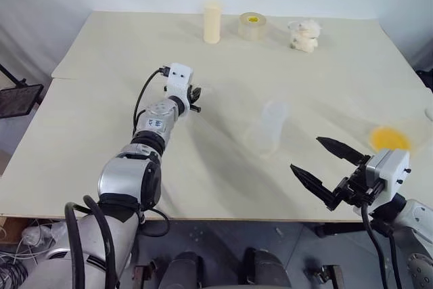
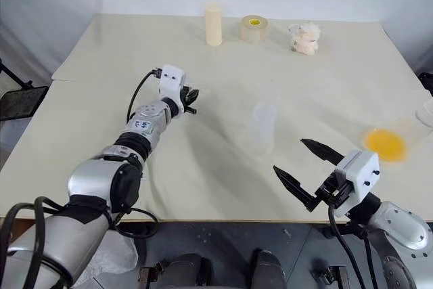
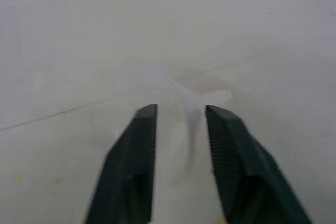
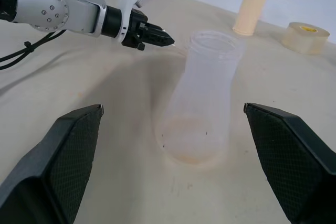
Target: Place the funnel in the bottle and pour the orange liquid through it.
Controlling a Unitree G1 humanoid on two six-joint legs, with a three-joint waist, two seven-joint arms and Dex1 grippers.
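Clear plastic, the funnel sits between the left gripper's narrowed fingers, well left of the bottle; whether they truly clamp it I cannot tell. Its stem seems to run along the fingers, toward the wrist (faint, so uncertain). A shallow pinch could let it slip or twist. Right of the upright bottle lies the orange liquid; the right gripper gapes wide, empty, nearer the surface's front edge.
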